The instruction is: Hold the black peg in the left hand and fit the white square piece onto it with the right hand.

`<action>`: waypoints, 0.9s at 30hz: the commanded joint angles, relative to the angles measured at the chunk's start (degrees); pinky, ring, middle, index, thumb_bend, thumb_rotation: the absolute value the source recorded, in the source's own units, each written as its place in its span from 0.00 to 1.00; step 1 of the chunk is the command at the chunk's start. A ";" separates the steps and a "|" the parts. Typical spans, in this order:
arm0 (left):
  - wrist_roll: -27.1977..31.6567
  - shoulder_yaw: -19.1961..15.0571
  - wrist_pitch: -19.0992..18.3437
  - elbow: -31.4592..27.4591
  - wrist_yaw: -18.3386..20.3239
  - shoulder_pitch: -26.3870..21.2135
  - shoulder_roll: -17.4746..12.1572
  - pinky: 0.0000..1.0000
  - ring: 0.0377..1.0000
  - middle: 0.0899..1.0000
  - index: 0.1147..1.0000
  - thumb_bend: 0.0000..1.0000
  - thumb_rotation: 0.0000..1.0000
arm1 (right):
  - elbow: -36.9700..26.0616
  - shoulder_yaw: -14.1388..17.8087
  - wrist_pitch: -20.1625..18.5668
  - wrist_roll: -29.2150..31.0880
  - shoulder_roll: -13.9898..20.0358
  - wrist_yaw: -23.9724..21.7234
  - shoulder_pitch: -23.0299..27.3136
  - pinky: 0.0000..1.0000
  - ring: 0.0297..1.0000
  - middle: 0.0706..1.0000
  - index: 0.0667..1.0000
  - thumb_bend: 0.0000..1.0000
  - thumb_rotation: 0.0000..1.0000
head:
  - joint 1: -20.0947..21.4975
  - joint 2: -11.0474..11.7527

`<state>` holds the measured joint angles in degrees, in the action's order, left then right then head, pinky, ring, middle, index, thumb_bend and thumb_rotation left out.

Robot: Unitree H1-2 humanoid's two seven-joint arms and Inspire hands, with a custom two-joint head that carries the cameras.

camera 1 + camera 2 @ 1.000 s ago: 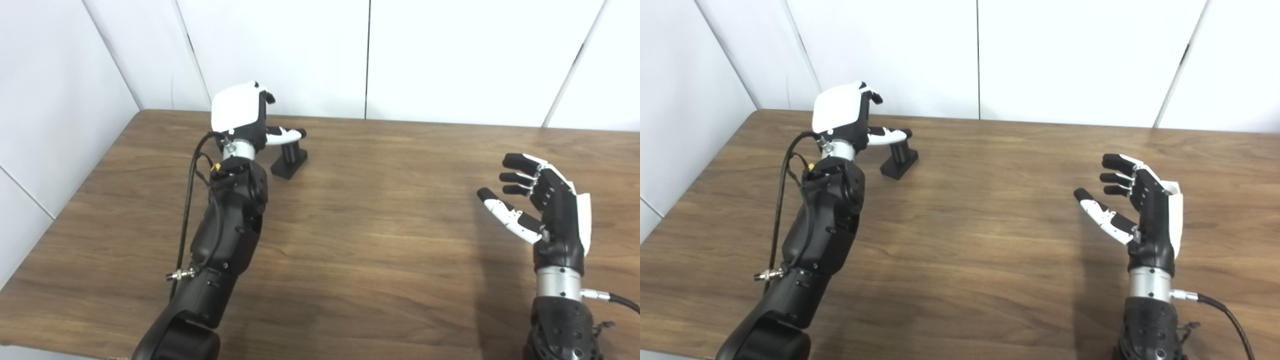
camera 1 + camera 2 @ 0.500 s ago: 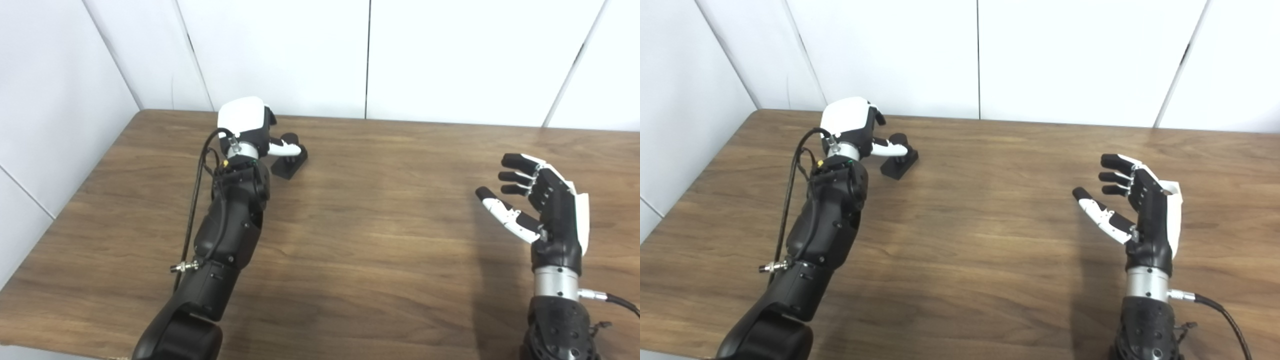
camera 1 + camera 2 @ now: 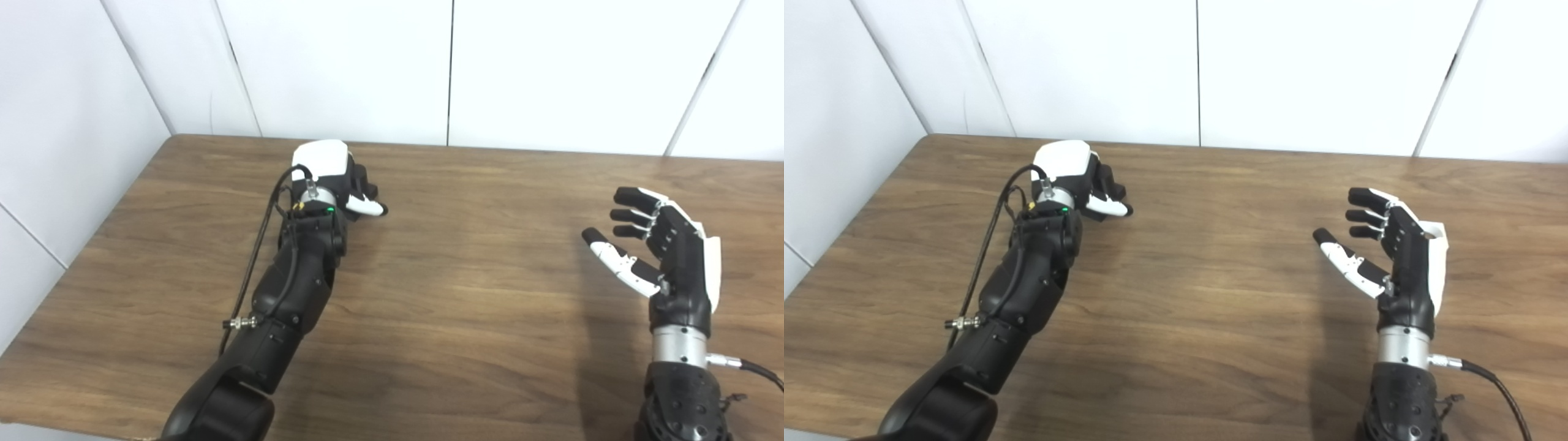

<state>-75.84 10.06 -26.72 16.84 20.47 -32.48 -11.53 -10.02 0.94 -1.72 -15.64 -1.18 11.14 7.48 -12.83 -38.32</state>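
My left hand (image 3: 334, 177) is down on the table at the back left, over the spot where the black peg stood. Its fingers (image 3: 1107, 182) curl down and its thumb (image 3: 366, 207) lies across below them, closed around the peg. The hand hides the peg almost entirely. My right hand (image 3: 664, 251) is held up above the table at the right, open and empty, palm facing left, fingers spread. It also shows in the right eye view (image 3: 1390, 251). No white square piece is in view.
The wooden table (image 3: 465, 288) has white wall panels (image 3: 343, 67) along its back and left side. A black cable (image 3: 257, 263) loops along my left forearm. The table's left edge runs well away from my left arm.
My left hand has come down and to the right onto the black peg, and its fingers have curled around it, so the peg is now hidden. My right hand has barely moved.
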 commanded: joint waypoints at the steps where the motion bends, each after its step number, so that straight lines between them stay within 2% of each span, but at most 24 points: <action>1: 0.00 0.46 -0.16 0.42 -1.96 -2.15 -1.12 0.88 0.89 0.91 0.67 0.95 0.54 | -2.18 -0.08 1.19 -0.21 -0.36 0.25 1.95 0.58 0.64 0.67 0.64 0.64 0.03 | -0.06 -0.08; 4: -0.64 1.16 -0.18 1.45 -1.20 -2.01 -1.25 0.86 0.89 0.92 0.67 0.94 0.56 | -2.25 -0.13 1.24 -0.44 -0.38 0.39 1.85 0.59 0.65 0.67 0.64 0.64 0.03 | 0.14 -0.16; 8: -0.93 1.39 -0.18 2.72 -2.02 -1.64 -1.31 0.83 0.89 0.91 0.65 0.93 0.54 | -2.76 -0.08 0.75 -0.91 -0.47 0.53 1.63 0.57 0.65 0.67 0.63 0.65 0.01 | 0.27 -0.46; 13: -1.41 1.43 -0.18 4.38 -3.40 -1.34 -1.33 0.83 0.89 0.91 0.70 0.92 0.53 | -3.03 0.17 0.81 -0.41 -0.41 0.39 1.28 0.58 0.65 0.67 0.63 0.65 0.00 | 0.20 -0.66; 21: 0.56 1.88 -0.17 3.95 -4.40 -0.92 -1.93 0.82 0.89 0.91 0.70 0.90 0.51 | -3.22 0.22 0.71 -0.11 -0.20 0.12 1.17 0.56 0.64 0.67 0.63 0.64 0.00 | 0.17 -0.93; 27: 2.47 2.46 -0.16 2.97 -5.52 -0.42 -2.78 0.80 0.86 0.88 0.60 0.86 0.35 | -3.58 0.05 0.13 -0.63 -0.16 0.11 1.12 0.58 0.66 0.67 0.63 0.64 0.00 | 0.07 -1.18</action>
<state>-73.47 12.39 -26.68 19.87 14.99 -32.71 -12.95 -11.59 1.04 -2.21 -15.94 -1.16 11.23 7.08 -12.74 -39.46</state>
